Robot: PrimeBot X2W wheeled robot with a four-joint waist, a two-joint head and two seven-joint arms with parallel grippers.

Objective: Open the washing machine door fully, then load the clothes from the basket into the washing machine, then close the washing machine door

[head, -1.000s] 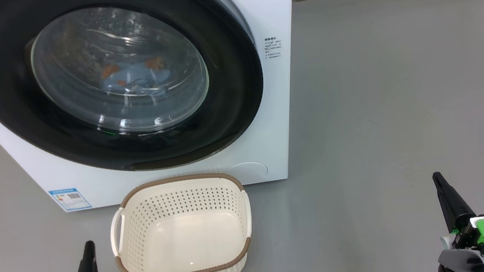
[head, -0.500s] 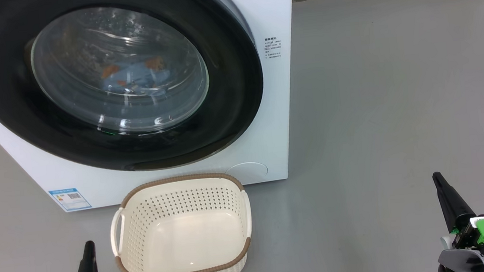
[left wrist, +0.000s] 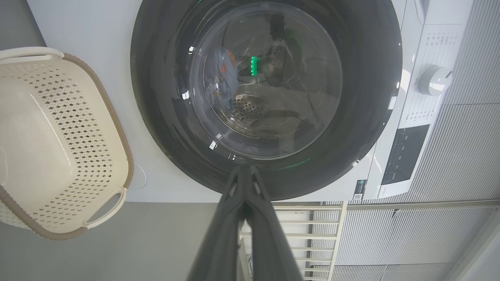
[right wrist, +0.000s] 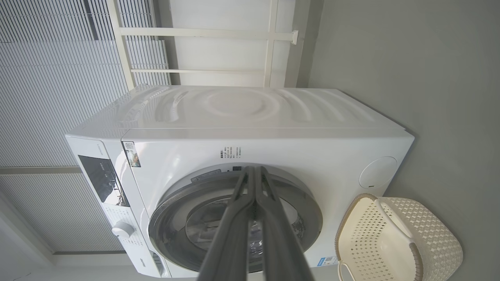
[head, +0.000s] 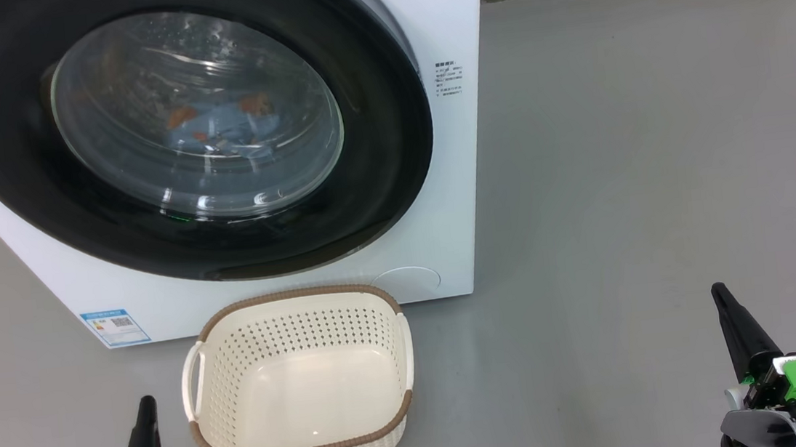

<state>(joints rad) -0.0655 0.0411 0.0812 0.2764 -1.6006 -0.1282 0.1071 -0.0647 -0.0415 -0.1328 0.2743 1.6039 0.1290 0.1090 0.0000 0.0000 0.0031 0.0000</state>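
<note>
Fingers on my left gripper point(head: 144, 405) and right gripper point(head: 717, 289) are pressed together, empty. Light blue bear-print clothes point(head: 228, 130) lie behind the shut black-rimmed round glass door point(head: 379, 145); the cream perforated plastic basket point(head: 306, 331) is bare. Risk: an uncaught latch lets the door drift open.

No text is legible. The washing machine point(head: 454, 196) bears a blue label sticker point(head: 115, 327) with a square code and a block of small dark print point(head: 449, 78), both too small to read.

Closed right pincer point(right wrist: 254, 169) before the washing machine door point(right wrist: 168, 230), basket point(right wrist: 431, 236) alongside.
</note>
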